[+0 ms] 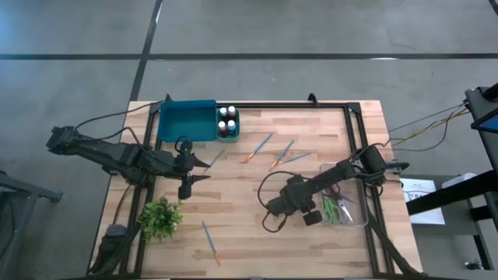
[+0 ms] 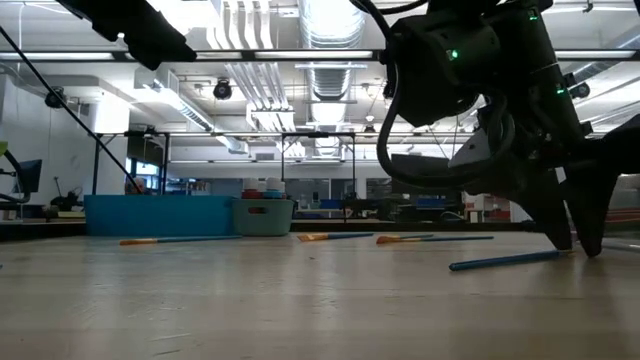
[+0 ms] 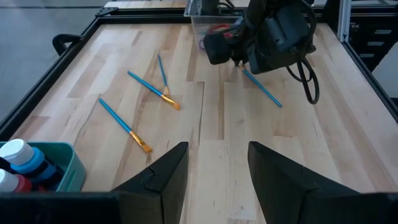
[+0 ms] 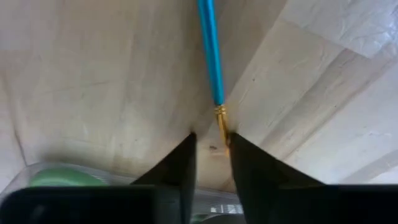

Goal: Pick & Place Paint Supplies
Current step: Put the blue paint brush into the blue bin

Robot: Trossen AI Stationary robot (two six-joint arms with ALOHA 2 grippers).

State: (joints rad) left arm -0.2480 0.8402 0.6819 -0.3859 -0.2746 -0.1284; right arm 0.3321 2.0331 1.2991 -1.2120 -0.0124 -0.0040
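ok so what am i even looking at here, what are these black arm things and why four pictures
These are two robot arms working at a wooden table. One picture looks straight down, one looks level across the tabletop, and two come from cameras on the arms' wrists.

On the table lie thin blue paintbrushes, a teal tray with paint bottles beside it, a small green plant and a clear bin with scissors in it.

The left end effector hovers open, holding nothing. The right end effector is down at the table, its fingers either side of a paintbrush's tip; a firm grip is not clear.
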